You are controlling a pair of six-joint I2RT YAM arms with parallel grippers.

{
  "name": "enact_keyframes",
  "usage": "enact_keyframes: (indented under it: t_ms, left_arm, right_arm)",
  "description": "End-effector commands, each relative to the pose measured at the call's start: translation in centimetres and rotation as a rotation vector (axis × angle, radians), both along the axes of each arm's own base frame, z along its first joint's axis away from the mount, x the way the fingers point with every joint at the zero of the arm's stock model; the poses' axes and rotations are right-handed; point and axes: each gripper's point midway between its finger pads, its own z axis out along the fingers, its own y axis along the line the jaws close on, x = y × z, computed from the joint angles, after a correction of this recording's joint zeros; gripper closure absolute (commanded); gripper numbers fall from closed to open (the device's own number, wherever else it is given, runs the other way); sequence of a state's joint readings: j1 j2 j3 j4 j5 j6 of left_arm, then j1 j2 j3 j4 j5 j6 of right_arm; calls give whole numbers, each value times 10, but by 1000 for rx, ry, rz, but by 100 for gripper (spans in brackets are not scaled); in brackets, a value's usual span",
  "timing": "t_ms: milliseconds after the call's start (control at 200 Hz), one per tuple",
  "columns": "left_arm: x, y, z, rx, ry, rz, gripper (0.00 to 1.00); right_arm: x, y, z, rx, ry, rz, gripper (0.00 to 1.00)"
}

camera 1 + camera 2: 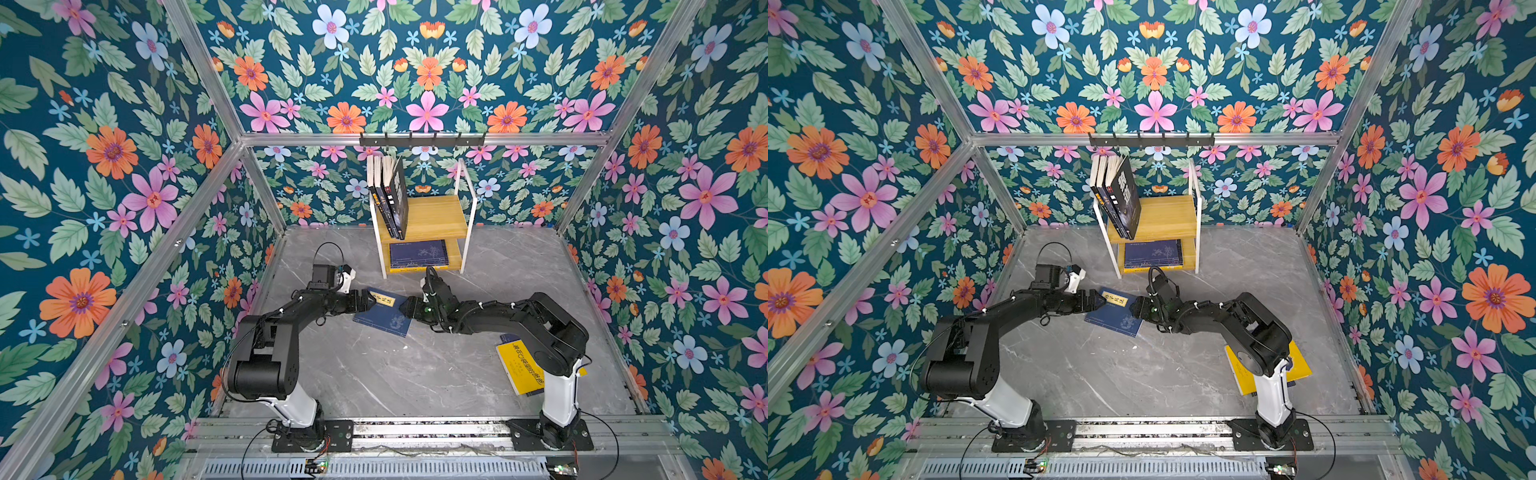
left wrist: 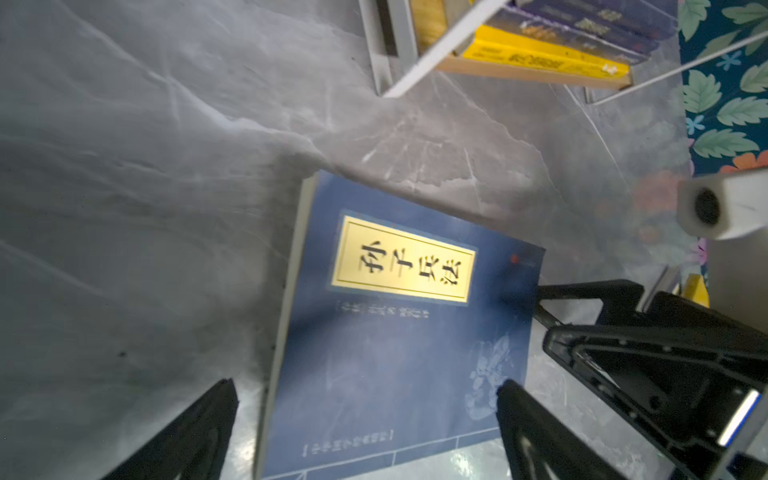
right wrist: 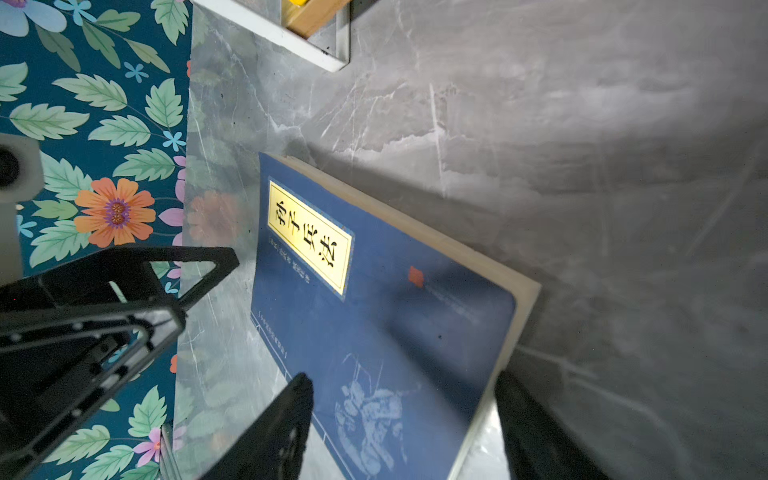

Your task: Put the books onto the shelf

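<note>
The left end effector [image 1: 368, 300] has its jaws spread wide and empty, its tips at one short end of the navy book [image 1: 384, 316], the end that carries the yellow label [image 1: 384, 298]. The right end effector [image 1: 406, 309] faces it from the opposite short end. Its jaws are also apart, though less widely. In its wrist view the book's near edge shows between the fingers [image 3: 286, 415], and as far as I can see nothing is clamped.

So the book lies on the counter [image 1: 374, 374] between the two. Going by the label, its long axis runs across the counter, roughly parallel to the back edge and pointing from one end effector to the other. Neither arm looks nearer — both are right at it.

Straight behind the book, at the middle of the back edge, stands the shelf [image 1: 436, 216]. The dark books [image 1: 390, 195] stand at the left of its upper board, and a second navy book [image 1: 417, 253] lies flat on the lower board. I'd judge the carry runs straight back.

A yellow book [image 1: 517, 365] lies near the right edge toward the front, partly under the right arm.
</note>
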State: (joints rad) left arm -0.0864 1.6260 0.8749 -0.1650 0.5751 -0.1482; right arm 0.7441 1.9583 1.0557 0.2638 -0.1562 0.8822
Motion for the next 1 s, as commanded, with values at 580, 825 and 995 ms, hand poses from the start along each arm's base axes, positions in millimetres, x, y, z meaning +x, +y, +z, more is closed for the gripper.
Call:
enact_keyframes:
  t_ms: [580,825,995]
  left_arm:
    - [-7,-14,-30,-126,204,-33,12]
    - [-13,-27,-19,-236,235,-19,35]
    - [-12,-33,-3,-301,214,-18,46]
  right_arm:
    - [-14,14,-23,-66,186,122,30]
    - [-6,22,-19,-46,165,141,32]
    - [-10,19,-24,-55,176,152,32]
